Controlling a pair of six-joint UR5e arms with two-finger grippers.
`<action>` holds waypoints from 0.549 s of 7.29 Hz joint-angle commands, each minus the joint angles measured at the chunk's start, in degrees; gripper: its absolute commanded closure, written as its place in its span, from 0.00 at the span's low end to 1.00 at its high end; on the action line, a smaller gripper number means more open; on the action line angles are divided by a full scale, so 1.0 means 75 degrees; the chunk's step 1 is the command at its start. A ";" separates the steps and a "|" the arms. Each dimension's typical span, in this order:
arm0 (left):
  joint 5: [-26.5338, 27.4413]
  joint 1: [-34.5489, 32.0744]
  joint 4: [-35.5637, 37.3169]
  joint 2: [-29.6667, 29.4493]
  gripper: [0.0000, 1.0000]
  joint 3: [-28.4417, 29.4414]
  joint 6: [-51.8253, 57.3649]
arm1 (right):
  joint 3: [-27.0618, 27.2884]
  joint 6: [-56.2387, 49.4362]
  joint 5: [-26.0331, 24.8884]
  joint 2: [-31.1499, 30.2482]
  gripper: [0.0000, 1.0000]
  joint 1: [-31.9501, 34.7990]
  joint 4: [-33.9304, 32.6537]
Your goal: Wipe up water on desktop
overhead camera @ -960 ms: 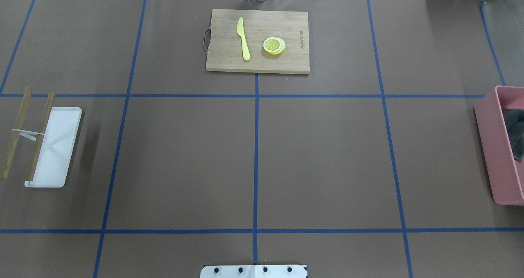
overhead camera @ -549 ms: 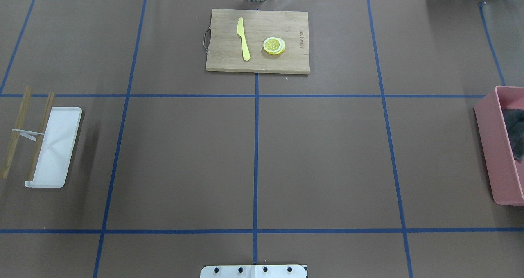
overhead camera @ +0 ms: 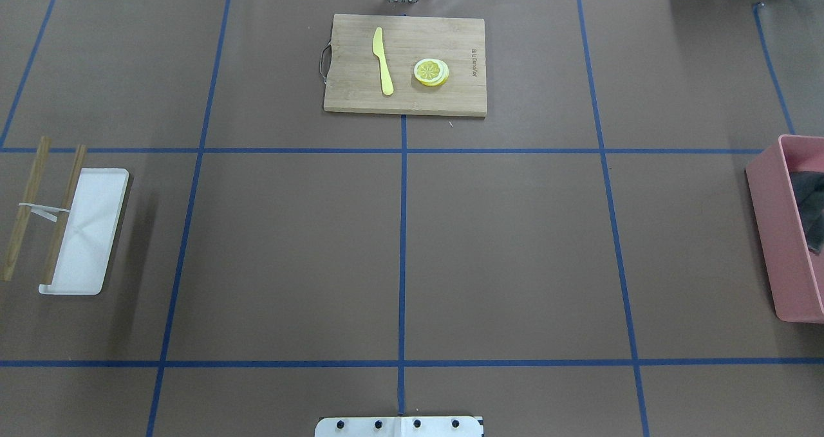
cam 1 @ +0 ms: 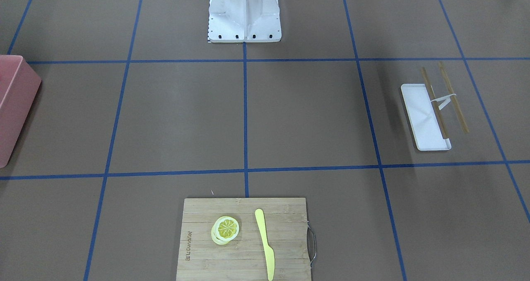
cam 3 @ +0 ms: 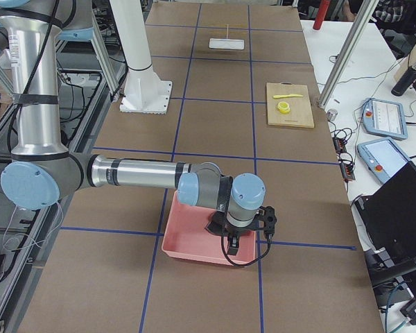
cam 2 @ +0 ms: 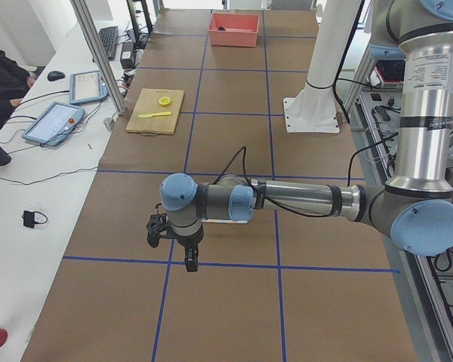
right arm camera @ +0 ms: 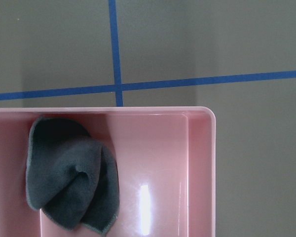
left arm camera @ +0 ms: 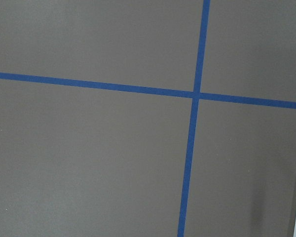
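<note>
Table (overhead camera: 502,250), blue-taped, bore a pink bin (cam 3: 194,251) with grey cloth (right arm camera: 71,173); right tool (cam 3: 234,241) hung above the bin, left tool (cam 2: 189,260) far from it; clench of either: could not tell.

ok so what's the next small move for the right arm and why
Probably lower the right tool into the pink bin toward the dark grey cloth. The right wrist view looks straight down on the cloth, crumpled and ungrasped in the bin, and wiping the desktop needs it. No water shows clearly in any view.
</note>
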 commanded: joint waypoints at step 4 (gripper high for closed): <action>-0.0009 -0.0032 -0.0015 0.0154 0.02 -0.0087 0.0006 | 0.0000 0.0000 0.0045 -0.0020 0.00 0.0000 -0.0002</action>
